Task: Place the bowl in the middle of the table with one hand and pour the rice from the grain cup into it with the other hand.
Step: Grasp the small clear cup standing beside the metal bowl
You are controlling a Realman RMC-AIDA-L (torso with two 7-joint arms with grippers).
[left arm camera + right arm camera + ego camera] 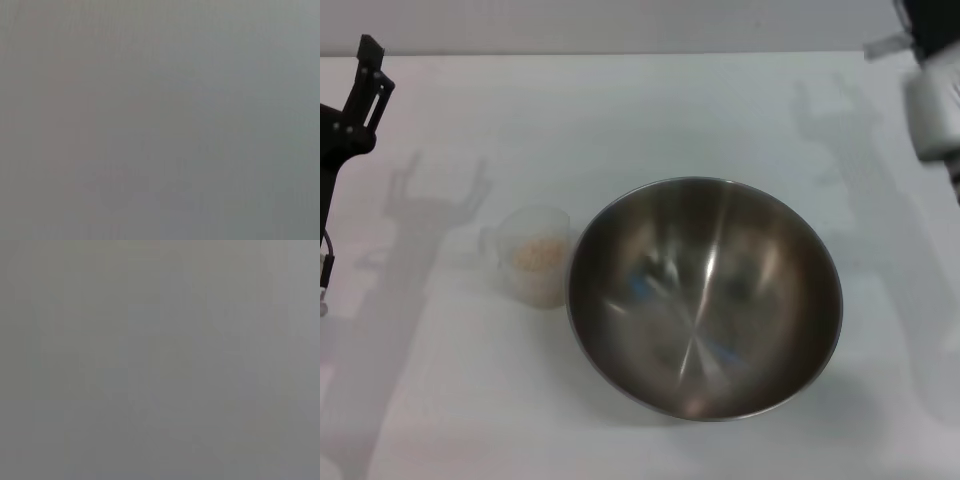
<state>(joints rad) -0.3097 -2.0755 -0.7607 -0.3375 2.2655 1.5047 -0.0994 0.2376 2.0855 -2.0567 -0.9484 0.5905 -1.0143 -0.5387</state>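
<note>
The bowl (705,297) is a large shiny steel one, standing upright and empty on the white table (650,110), slightly right of the middle. The grain cup (533,254) stands upright just left of it, almost touching its rim, with rice (539,254) inside. My left gripper (362,85) is raised at the far left edge, well away from the cup; its shadow on the table shows two fingers spread apart, holding nothing. Only the silver wrist of my right arm (935,105) shows at the top right corner. Both wrist views show only plain grey.
The table's far edge (620,54) runs along the top of the head view. Shadows of both arms fall on the table left of the cup and right of the bowl.
</note>
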